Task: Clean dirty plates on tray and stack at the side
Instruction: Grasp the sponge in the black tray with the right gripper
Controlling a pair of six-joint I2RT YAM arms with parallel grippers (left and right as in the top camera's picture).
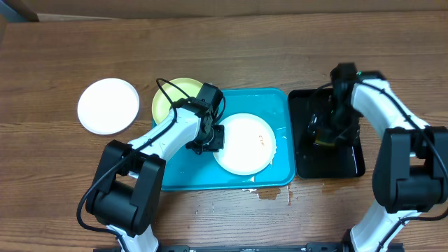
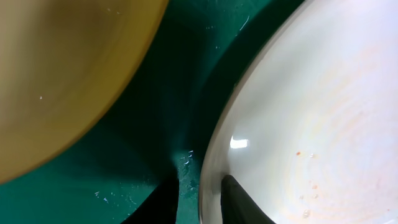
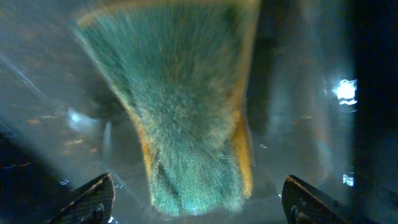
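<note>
Bearing orange specks, white plate, turquoise tray

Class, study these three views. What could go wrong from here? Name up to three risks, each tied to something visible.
1. The left gripper straddles only the thin rim of the smeared white plate on the wet tray; it may slip.
2. The yellow-green plate lies close beside that gripper and could get knocked.
3. A puddle sits on the table by the tray's front edge; more may spill.
</note>
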